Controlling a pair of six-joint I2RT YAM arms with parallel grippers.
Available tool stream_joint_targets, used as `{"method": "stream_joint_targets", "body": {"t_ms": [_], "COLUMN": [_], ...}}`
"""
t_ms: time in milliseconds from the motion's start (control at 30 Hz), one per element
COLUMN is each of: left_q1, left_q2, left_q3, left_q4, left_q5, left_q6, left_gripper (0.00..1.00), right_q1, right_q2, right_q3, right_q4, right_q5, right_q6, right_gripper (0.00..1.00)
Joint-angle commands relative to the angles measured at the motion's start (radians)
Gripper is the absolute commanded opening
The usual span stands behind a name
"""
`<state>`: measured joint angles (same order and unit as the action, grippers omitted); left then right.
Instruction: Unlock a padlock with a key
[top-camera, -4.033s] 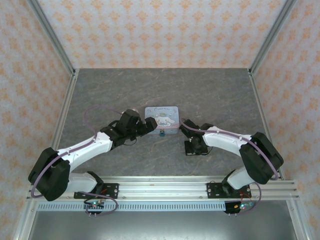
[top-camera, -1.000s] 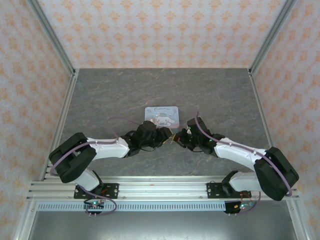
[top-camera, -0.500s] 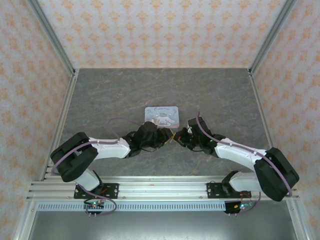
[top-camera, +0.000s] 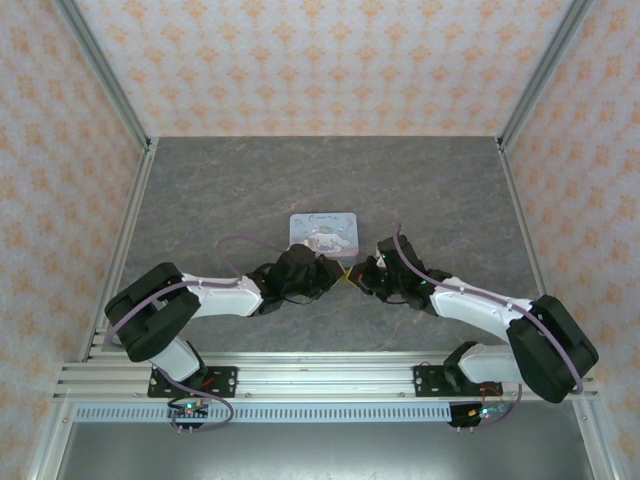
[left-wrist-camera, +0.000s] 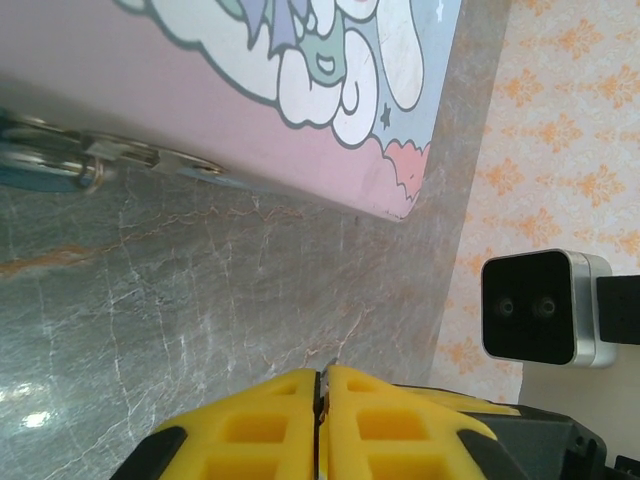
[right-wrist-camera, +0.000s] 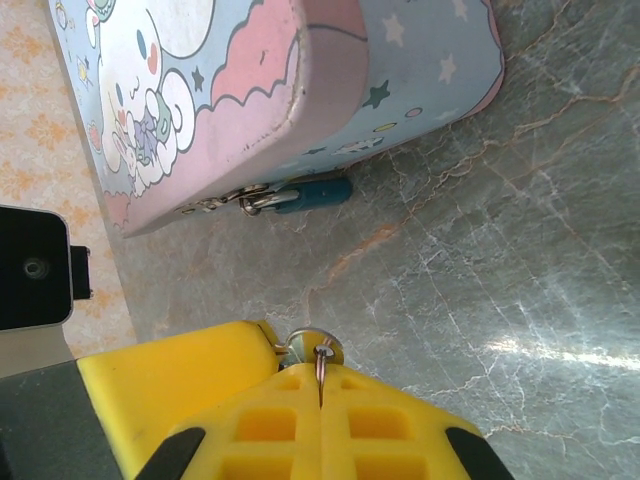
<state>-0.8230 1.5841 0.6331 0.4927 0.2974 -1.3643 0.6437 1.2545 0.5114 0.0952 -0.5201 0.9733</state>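
left end effector (left-wrist-camera: 322, 380): pads closed flush; thin sliver at seam, can't tell if it's the key
padlock (right-wrist-camera: 312, 192): on tin (right-wrist-camera: 250, 100) hasp, low by the bench (right-wrist-camera: 480, 260), apart from both arms
key (right-wrist-camera: 318, 352): head and ring pinched in closed right end effector (right-wrist-camera: 320, 378)
step: likely regrasp/handoff
do: confirm firm hold before release; leave blade exposed, line up with keyhole

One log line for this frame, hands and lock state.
left hand: shut | right hand: shut on key | padlock: hanging on tin clasp, key not inserted
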Motion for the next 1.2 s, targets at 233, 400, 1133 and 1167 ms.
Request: {"method": "stream_joint_targets", "body": {"t_ms": [233, 400, 1133, 1167], "left_q1": [-0.006, -0.003, 0.279, 0.29], "left_q2": [0.011, -0.048, -0.206, -0.196], "left_q3": [0.017, 0.038, 0.236, 0.248], "left_q4": [-0.008, -0.101, -0.261, -0.256], "left_q5": [-0.034, -0.038, 0.316, 0.343], "left_q6": [0.021, 0.113, 0.554, 0.56], "left_gripper": [0.0, 0.0, 0.0, 0.0], "right_q1": [-0.032, -0.101, -0.333, -0.329], "right_q2": [-0.046, -0.154, -0.042, -0.026], "right_q3": [-0.01, 0.004, 0.056, 0.063], "right_q4": [0.001, -0.176, 0.47, 0.509], "right_q5": [-0.011, 0.034, -0.163, -0.176], "right_q6": [-0.006, -0.084, -0.024, -0.022], "right_gripper": [0.14, 0.81, 0.8, 0.77]}}
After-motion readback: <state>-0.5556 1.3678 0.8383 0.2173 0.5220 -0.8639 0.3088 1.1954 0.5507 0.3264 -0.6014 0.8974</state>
